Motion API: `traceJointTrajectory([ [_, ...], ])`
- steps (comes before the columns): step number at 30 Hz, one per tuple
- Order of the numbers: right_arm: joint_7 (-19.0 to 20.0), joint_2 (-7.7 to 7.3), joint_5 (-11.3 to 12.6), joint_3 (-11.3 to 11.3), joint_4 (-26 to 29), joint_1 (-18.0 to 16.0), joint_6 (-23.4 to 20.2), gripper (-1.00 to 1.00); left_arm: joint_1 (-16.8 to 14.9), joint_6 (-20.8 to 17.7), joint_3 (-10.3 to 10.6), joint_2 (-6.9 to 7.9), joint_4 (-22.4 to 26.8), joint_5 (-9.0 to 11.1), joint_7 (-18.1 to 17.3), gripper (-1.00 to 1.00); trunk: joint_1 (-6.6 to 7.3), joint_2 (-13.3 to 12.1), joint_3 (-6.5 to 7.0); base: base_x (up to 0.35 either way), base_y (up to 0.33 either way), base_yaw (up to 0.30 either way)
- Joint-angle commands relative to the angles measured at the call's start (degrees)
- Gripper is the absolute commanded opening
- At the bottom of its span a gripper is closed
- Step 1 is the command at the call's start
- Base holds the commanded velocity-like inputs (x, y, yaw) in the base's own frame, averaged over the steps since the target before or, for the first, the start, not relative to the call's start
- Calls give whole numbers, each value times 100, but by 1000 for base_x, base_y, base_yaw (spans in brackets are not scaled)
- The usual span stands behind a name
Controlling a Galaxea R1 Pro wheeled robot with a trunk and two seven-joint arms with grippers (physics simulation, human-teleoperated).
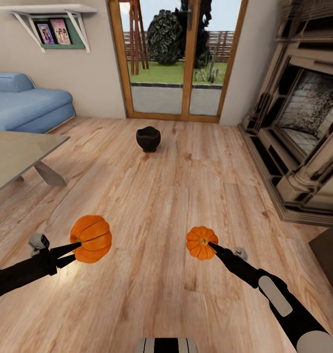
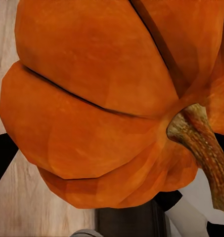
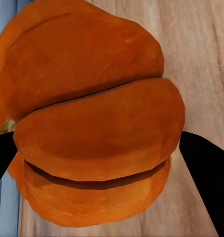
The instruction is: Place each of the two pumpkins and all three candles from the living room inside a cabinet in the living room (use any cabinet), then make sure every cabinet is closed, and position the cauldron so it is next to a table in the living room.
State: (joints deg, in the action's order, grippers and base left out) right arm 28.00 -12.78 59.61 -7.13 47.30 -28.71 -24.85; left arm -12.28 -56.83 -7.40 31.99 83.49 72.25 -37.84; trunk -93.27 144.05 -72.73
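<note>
The living room had a pale wood plank floor (image 1: 176, 196), glazed wooden garden doors (image 1: 178, 59) at the far wall, a blue sofa (image 1: 24, 103) on the left and a stone fireplace (image 1: 303, 122) on the right.

The larger ribbed orange pumpkin (image 1: 91, 239) was pinched in the left end effector (image 1: 74, 246) above the floor; in the left wrist view its body (image 2: 97, 108) sat between the dark fingers with the brown stem pointing sideways. The smaller ribbed orange pumpkin (image 1: 201, 242) was likewise clamped in the right end effector (image 1: 213, 246), stem pointing up. Its ribs (image 3: 92, 133) ran crosswise between the two black fingers (image 3: 205, 168).

The small round black cauldron (image 1: 148, 138) stood on the floor straight ahead, well beyond both end effectors and roughly midway between them. The low grey-topped coffee table (image 1: 19, 157) lay to its left, apart from it. Both arms being loaded, the next move probably depended on finding the cabinet rather than the cauldron.
</note>
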Motion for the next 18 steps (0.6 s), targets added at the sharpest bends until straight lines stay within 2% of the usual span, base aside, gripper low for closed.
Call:
traceJointTrajectory([
  [1,2,-5,47,-12,-1,-3,-21,-100,-3,-21,-6,0,-1,-19,-13,-100,3,0,16,0,0,0],
  [13,14,12,108,-8,-1,2,-25,-100,-3,-21,6,0,-1,-24,-13,-100,34,-16,186,0,0,0],
  [18,134,17,111,-8,-1,3,-28,-100,-3,-21,8,0,1,-25,-13,-100,47,-23,250,0,0,0],
])
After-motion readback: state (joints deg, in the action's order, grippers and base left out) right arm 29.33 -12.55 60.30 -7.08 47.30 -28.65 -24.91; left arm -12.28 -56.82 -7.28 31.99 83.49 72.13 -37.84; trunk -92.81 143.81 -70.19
